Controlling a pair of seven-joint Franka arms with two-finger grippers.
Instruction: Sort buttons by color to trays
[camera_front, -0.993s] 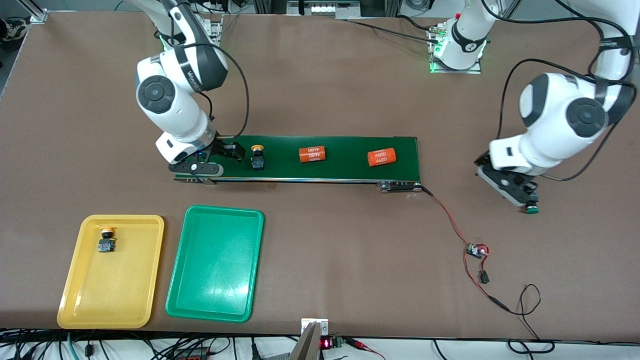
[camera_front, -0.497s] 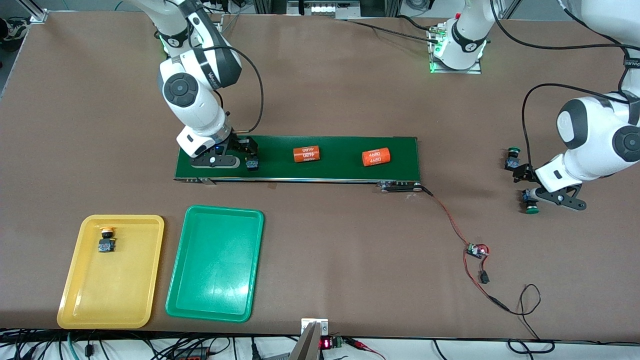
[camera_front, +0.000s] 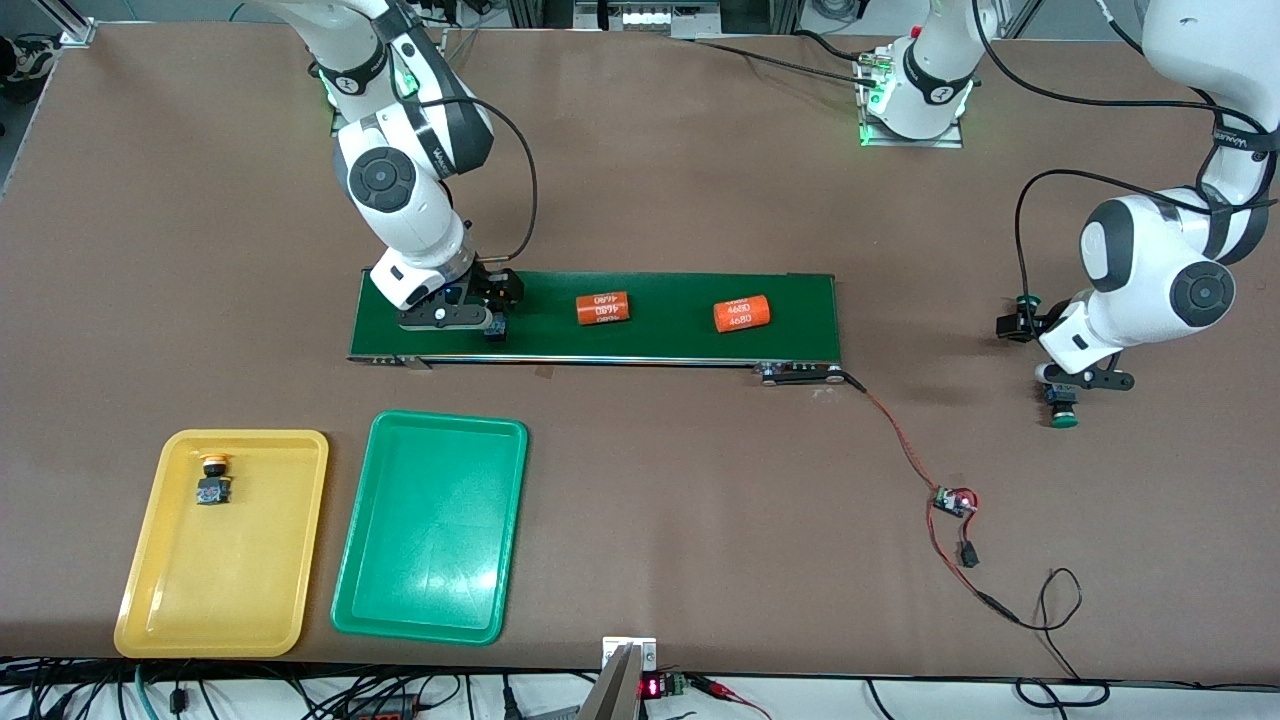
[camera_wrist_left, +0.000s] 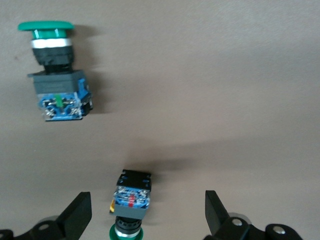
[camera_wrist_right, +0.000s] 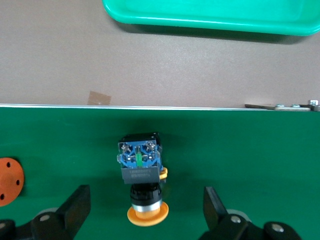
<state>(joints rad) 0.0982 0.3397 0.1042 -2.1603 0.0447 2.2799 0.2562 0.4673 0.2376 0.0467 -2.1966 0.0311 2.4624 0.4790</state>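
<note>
right gripper (camera_wrist_right: 142, 210): jaws spread full wide, nothing held. fingers (camera_wrist_right: 75, 210) stand either side of the yellow-cap button (camera_wrist_right: 141, 172) w/ clear gap both sides, no contact yet. in the front view this gripper (camera_front: 480, 315) sits low over the conveyor belt (camera_front: 680, 340) at the right arm's end; button lies on the belt under it, mostly hidden there.

left gripper (camera_wrist_left: 147, 215): also full open, empty. fingers (camera_wrist_left: 77, 220) bracket one green-cap button (camera_wrist_left: 131, 205), not touching. 2nd green-cap button (camera_wrist_left: 56, 75) lies apart on the bare table (camera_front: 700, 180), near the left arm's end, about 3 o'clock of the belt in the front view.

orientation: yellow-cap button lies on its side, long axis running between the fingers, cap toward the wrist, terminal end pointing to the belt edge and the green tray (camera_wrist_right: 210, 15). bracketed green button same layout, cap toward the wrist. the other green one lies parallel but reversed.

trays: yellow tray (camera_front: 150, 600) and green tray (camera_front: 430, 600) sit side by side at roughly 7 o'clock of the belt, nearer the front camera. yellow tray already holds one yellow-cap button (camera_front: 212, 482); green tray empty. two orange cylinders (camera_front: 602, 309) lie further along the belt.

risks (judgement): if the belt is running, button may drift off centre before jaws close, giving a skewed or missed grip. round cap and blocky body differ in width, so a pinch near the cap could let it pivot or slip. a low approach may clip the belt surface.
</note>
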